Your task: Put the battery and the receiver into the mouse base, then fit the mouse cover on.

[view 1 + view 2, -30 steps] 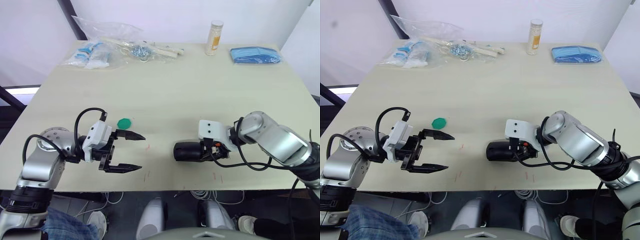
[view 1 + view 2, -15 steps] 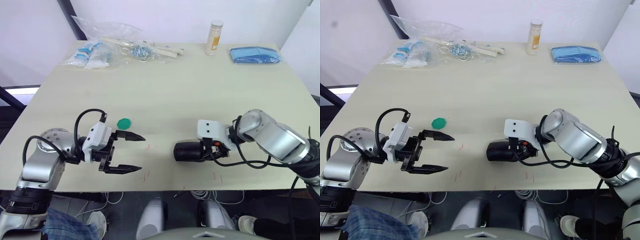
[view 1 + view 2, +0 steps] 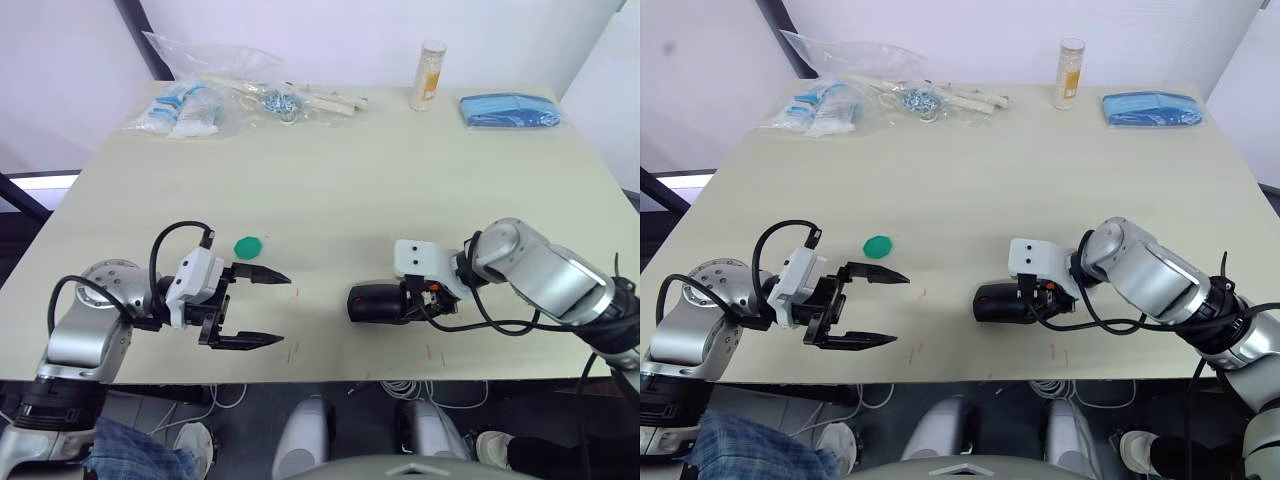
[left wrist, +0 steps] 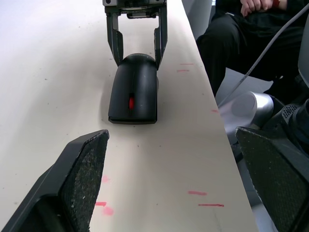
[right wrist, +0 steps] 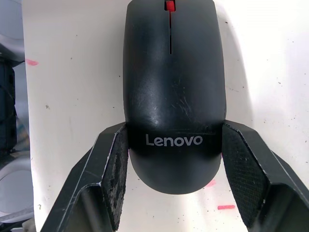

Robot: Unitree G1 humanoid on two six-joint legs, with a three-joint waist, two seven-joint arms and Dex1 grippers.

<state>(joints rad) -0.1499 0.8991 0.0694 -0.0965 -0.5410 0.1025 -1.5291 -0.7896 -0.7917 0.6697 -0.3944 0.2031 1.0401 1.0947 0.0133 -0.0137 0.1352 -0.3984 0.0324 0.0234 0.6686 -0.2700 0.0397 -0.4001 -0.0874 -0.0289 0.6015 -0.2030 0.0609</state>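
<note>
Left eye view: the left hand [image 3: 262, 308] hovers low over the desk [image 3: 340, 170] near its front edge, both black fingers spread wide with nothing between them. A round green disc [image 3: 248, 245] lies just behind it.
Left eye view, right side: the right hand [image 3: 398, 303] is clamped on the rear of the black mouse, which sits flat on the desk with the mouse cover [image 3: 372, 302] on top and its nose pointing toward the left hand, well apart from it.
Far edge of the desk: clear plastic bags [image 3: 205, 92] of small parts, a pale tube-shaped bottle [image 3: 429, 74] standing upright, and a folded blue cloth [image 3: 510, 110].
Left wrist view: the mouse faces this camera, red scroll wheel [image 4: 131, 102] showing, the right hand's two fingers pinching its far end. A seated person [image 4: 251, 29] in dark clothes is beyond the desk edge.
Right wrist view: the rough finger pads [image 5: 117, 176] press both sides of the cover at its rounded tail, by the printed Lenovo logo [image 5: 174, 140]. The mouse base, battery and receiver cannot be made out under the cover.
</note>
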